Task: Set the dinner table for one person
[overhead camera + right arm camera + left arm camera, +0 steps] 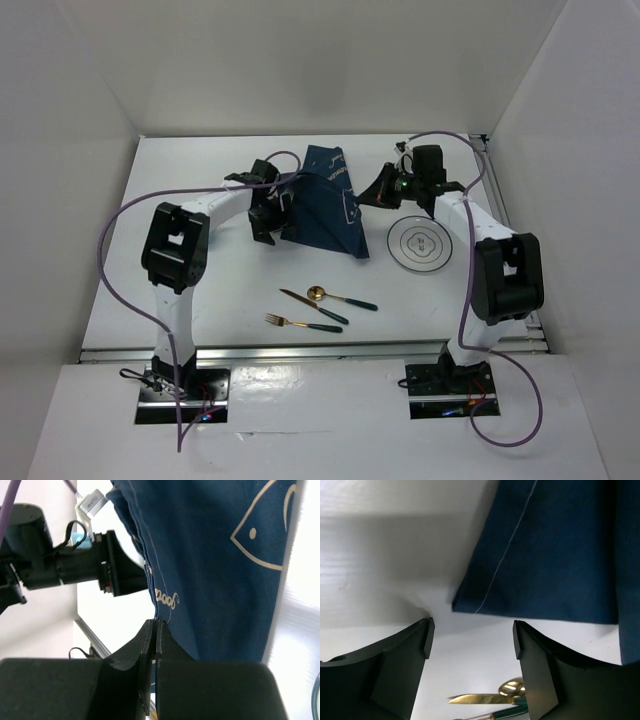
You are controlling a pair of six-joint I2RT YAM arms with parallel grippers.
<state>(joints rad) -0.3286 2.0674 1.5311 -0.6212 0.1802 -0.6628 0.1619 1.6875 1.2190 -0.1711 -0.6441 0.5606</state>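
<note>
The white dinner table [170, 175] carries a navy placemat [325, 205] with white drawings, rumpled and partly lifted at its right edge. My right gripper [368, 195] is shut on that edge; the right wrist view shows the jaws [156, 627] pinching the cloth's [215, 570] hem. My left gripper [266, 226] is open and empty just left of the placemat, its jaws [472, 637] astride bare table below the cloth's corner [545, 555]. A gold knife [312, 307], spoon [340, 297] and fork [302, 323] with green handles lie near the front.
A white plate [418, 243] with dark rings lies right of the placemat, under my right arm. The knife [480, 698] and spoon [512, 686] show low in the left wrist view. White walls enclose the table; a metal rail [310, 350] runs along the near edge.
</note>
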